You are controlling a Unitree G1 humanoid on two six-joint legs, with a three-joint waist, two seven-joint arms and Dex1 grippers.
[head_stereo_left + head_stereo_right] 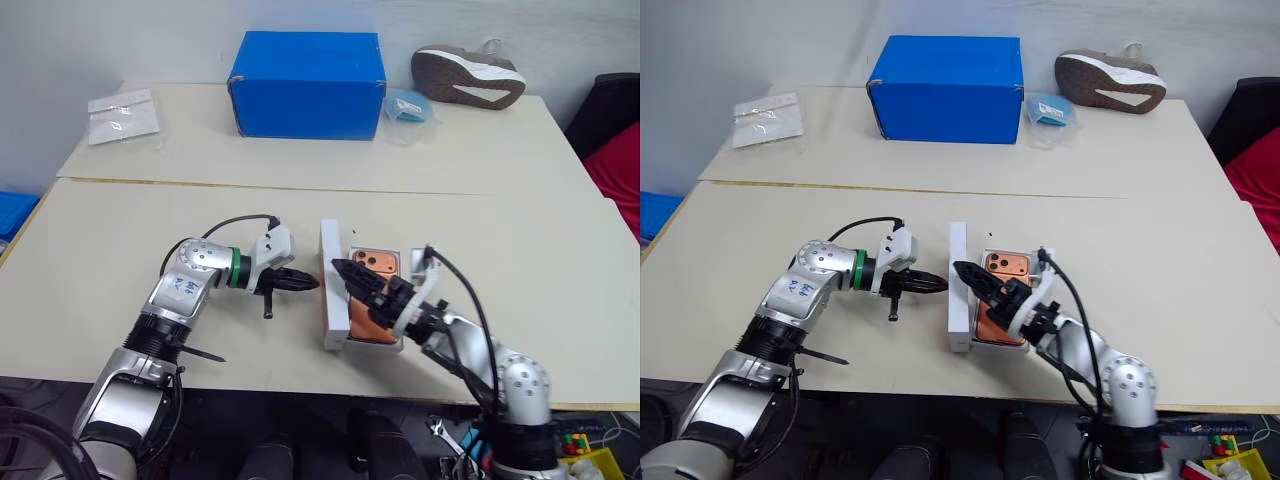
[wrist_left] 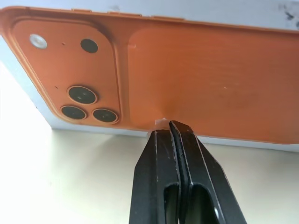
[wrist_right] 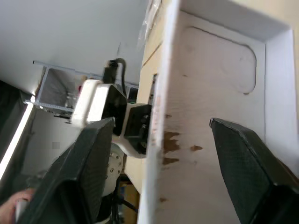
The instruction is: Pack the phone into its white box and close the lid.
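I'm working on the near table (image 1: pixel 110 260), which lies under both the left fingers (image 1: pixel 300 281) and the right fingers (image 1: pixel 352 271). Well beyond both sets of fingertips, past the seam, a far table (image 1: pixel 200 150) carries the clutter. A big blue box (image 1: pixel 308 85) stands straight ahead of them. Out past the right fingers a shoe (image 1: pixel 468 78) lies with its sole turned up, and a small blue-and-clear packet (image 1: pixel 408 106) sits just beside it. Far beyond the left fingers and off to their outer side I see clear plastic bags (image 1: pixel 123 115). Off the table's edge on the right fingers' side is something red (image 1: pixel 620 170).
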